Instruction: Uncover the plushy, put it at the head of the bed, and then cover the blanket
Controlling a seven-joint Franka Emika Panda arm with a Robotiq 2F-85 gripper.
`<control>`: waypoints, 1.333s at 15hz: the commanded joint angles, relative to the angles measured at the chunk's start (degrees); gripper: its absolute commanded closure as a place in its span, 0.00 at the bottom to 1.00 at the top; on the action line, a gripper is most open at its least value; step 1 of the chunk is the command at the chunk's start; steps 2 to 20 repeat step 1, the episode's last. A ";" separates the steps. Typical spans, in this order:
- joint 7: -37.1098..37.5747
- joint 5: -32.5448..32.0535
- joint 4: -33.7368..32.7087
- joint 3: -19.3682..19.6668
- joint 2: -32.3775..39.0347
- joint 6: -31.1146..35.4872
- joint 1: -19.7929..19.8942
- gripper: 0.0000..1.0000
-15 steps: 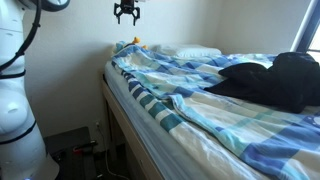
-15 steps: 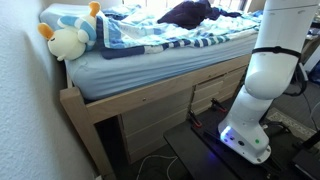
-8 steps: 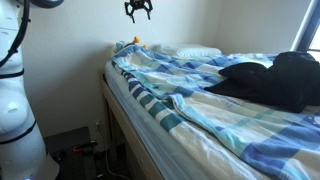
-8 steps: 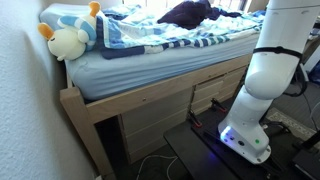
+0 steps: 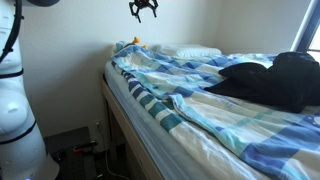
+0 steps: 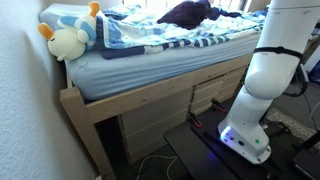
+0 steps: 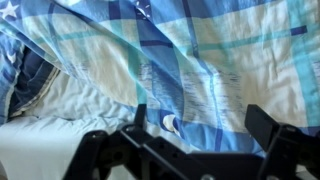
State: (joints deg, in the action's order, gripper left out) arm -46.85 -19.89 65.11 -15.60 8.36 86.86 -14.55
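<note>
The plushy (image 6: 66,42) sits at the head corner of the bed (image 6: 120,95), just beside the striped blanket (image 6: 165,40). A black fabric bundle (image 6: 190,12) lies farther down the bed. The gripper (image 5: 143,14) hangs high above the bed, jaws spread and empty.

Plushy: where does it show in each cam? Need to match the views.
Exterior view: plushy, orange bits showing, top centre-left, just beyond the blanket.
Exterior view: plushy, upper left, on the corner of the bed.
Wrist view: not in it; blanket fills most of the picture.
Shared landmark: the blue striped blanket; in both exterior views also the black bundle.
</note>
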 commanded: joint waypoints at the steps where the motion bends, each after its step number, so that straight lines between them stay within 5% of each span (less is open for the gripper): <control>1: 0.00 0.00 0.10 0.00 -0.07 0.05 0.00 0.00; 20: 0.00 0.00 0.10 0.00 -0.07 0.05 0.00 0.00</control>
